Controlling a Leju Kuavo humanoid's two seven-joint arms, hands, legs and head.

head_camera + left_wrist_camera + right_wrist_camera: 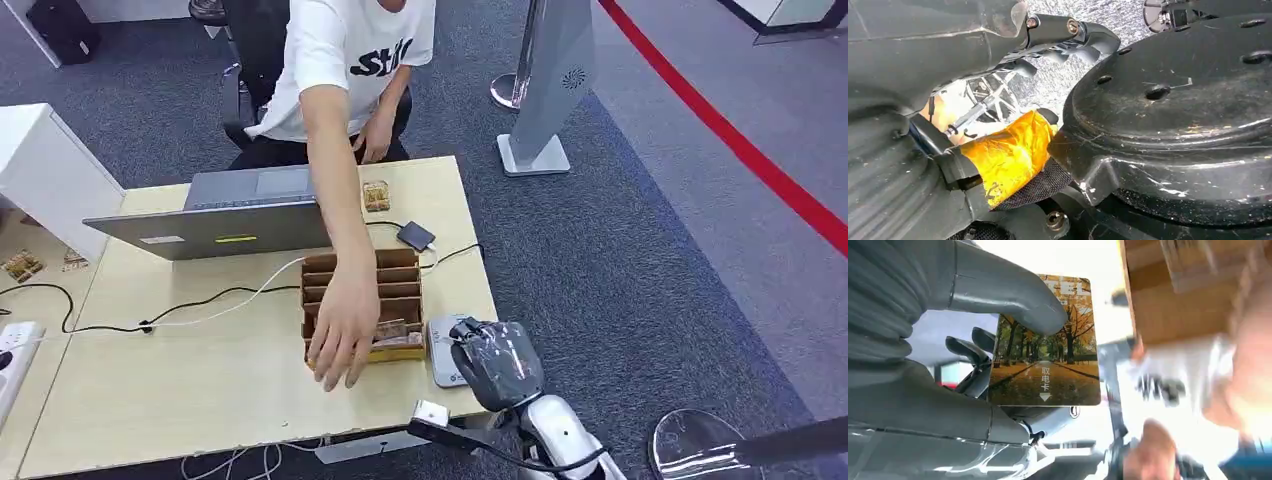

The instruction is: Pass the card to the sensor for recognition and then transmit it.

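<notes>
A glossy rectangular card printed with an autumn avenue of orange-leaved trees (pixel 1048 342) is held in the robot's grey ribbed right hand (pixel 973 355), pinched between the thick grey thumb on its printed face and the darker fingers (pixel 965 347) behind it. In the head view, the right hand (pixel 497 362) is seen moving close by the small pale grey flat sensor pad (pixel 440 350) at the near right corner of the light wooden table (pixel 150 390); whether the card touches the pad cannot be told. The task is judged to be at its reading stage: the card has been picked up and brought to the sensor, while recognition appears under way or about to be, and the handing-on is judged still to be done.

White characters and a downward white arrow are carried near one short edge of the card, with pale lettering partly hidden under the thumb at the other. Its corners are rounded and its surface flat and unbent.

A person's outstretched hand (pixel 342 322) is laid over the brown cardboard slotted card box (pixel 362 290) beside the pad. The left hand's (pixel 1013 155) fingers are not plainly shown in the left wrist view, so its state cannot be told.
</notes>
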